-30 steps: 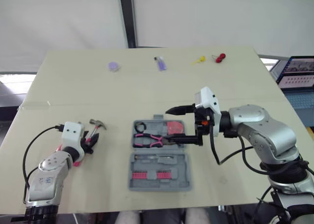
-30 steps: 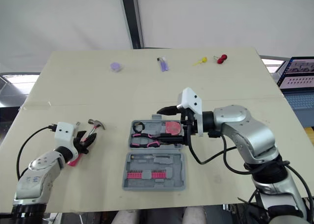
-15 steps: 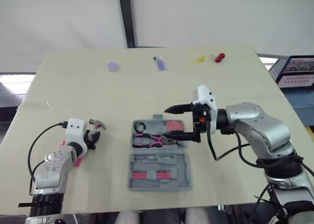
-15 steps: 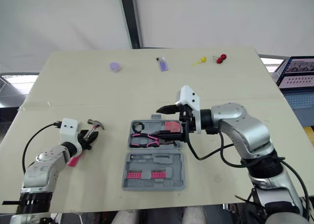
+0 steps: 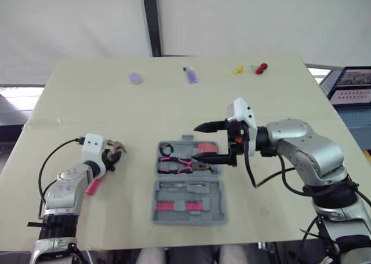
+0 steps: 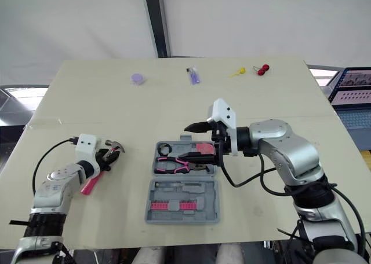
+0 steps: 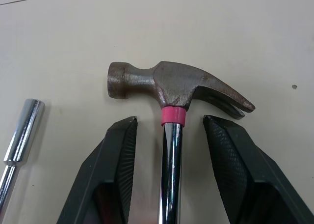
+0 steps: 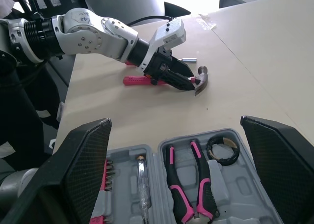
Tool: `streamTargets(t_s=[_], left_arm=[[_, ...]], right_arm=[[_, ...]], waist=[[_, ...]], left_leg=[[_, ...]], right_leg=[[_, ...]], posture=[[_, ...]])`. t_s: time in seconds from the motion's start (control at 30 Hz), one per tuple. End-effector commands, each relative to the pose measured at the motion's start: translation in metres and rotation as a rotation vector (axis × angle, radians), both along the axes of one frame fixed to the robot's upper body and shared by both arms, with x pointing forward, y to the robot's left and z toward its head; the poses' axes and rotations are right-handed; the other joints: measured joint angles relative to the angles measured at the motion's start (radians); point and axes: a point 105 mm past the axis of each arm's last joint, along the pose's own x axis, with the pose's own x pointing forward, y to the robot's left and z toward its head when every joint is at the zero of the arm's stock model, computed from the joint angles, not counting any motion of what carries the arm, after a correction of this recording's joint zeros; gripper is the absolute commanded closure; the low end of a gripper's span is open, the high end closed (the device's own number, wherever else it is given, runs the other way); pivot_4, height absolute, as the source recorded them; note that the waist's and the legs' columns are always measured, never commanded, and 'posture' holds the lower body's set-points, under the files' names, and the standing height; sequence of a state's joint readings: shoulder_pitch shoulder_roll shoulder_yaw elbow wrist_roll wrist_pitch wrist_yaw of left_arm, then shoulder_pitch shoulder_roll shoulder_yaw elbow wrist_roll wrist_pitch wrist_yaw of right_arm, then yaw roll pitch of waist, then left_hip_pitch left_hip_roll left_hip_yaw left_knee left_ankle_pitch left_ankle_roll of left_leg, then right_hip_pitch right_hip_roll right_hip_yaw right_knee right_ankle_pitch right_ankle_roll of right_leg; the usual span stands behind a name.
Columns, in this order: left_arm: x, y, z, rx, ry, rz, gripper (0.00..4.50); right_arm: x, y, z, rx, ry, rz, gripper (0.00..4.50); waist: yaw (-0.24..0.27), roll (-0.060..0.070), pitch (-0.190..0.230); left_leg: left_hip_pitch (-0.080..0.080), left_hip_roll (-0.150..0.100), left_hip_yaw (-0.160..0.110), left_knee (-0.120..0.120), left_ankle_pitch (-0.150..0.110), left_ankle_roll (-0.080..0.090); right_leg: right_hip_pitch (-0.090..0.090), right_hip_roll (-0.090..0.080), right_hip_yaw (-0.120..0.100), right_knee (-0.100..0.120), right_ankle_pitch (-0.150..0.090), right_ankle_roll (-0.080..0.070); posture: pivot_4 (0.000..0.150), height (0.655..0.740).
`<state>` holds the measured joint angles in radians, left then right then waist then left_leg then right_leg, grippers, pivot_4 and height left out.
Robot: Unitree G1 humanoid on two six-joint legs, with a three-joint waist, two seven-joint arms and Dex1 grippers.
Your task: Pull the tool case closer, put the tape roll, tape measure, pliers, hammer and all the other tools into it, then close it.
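Tool case (image 5: 174, 217) lies open and flat on the worktop (image 5: 278, 113), near the front edge and between the two arms. Its far half holds a black tape roll (image 8: 222, 149), pink-handled pliers (image 5: 179, 164) and a red tape measure (image 5: 206, 150). The near half carries a screwdriver (image 8: 142, 172) and a row of pink bit holders (image 5: 185, 206). The right claw (image 5: 196, 142) hovers over the right end of the far half, spread wide and empty, with one finger above the far rim and the other over the pliers' nose. Well left of the case lies the hammer (image 7: 171, 84), its rusty head pointing toward the case and its pink grip trailing under the left arm. The left claw (image 7: 169, 120) straddles the chrome neck just below the head, its fingers (image 7: 120, 155) parted with a gap on each side, not yet pinching. A chrome socket driver (image 7: 19, 130) lies just beside the hammer.
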<state>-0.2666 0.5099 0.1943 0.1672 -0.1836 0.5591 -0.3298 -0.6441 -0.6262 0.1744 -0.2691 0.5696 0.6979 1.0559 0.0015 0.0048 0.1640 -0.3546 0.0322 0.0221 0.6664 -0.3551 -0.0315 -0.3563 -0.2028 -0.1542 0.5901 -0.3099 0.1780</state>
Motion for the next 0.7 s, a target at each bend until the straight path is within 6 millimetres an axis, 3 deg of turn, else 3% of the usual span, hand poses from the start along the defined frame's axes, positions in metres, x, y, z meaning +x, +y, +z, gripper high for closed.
streamTargets(t_s=[0.03,0.13,0.23,0.33,0.6,0.7], left_arm=[[-0.003,0.0,-0.011,0.012,0.044,-0.006,2.16],[-0.003,-0.001,-0.013,0.009,0.046,-0.006,2.16],[-0.003,-0.001,-0.014,0.008,0.045,-0.008,3.02],[-0.001,0.0,-0.015,0.009,0.043,-0.009,4.42],[0.004,0.002,-0.016,0.026,0.032,-0.005,4.46],[0.007,-0.001,0.0,0.018,-0.02,-0.023,4.46]], right_arm=[[-0.002,-0.003,0.011,0.014,-0.05,-0.005,0.0],[-0.003,-0.004,0.01,0.015,-0.047,-0.007,0.0],[-0.003,-0.004,0.009,0.016,-0.044,-0.009,0.0],[-0.003,-0.004,0.009,0.018,-0.043,-0.012,0.0],[-0.003,-0.007,0.011,0.032,-0.042,-0.027,0.0],[-0.005,-0.013,0.018,0.046,-0.047,-0.021,0.0]], waist=[[0.0,0.0,0.0],[0.0,0.0,0.0],[0.0,0.0,0.0],[0.0,0.0,0.0],[0.007,0.001,0.0],[0.008,0.001,0.0]], left_leg=[[0.0,0.0,0.0,0.0,0.0,0.0],[0.0,0.0,0.0,0.0,0.0,0.0],[0.0,0.0,0.0,0.0,0.0,0.0],[0.0,0.0,0.0,0.0,0.0,0.0],[0.0,0.0,0.0,0.0,0.0,0.0],[0.0,0.0,0.0,0.001,0.0,0.0]], right_leg=[[0.0,0.0,0.0,0.0,0.0,0.0],[0.0,0.0,0.0,0.0,0.0,0.0],[0.0,0.0,0.0,0.0,0.0,0.0],[0.0,0.0,0.0,0.0,0.0,0.0],[0.0,0.0,0.0,0.0,0.0,0.0],[0.0,0.0,0.0,0.0,0.0,0.0]], posture=[[0.15,0.74],[0.15,0.74],[0.15,0.74],[0.15,0.74],[0.15,0.74],[0.15,0.74]])
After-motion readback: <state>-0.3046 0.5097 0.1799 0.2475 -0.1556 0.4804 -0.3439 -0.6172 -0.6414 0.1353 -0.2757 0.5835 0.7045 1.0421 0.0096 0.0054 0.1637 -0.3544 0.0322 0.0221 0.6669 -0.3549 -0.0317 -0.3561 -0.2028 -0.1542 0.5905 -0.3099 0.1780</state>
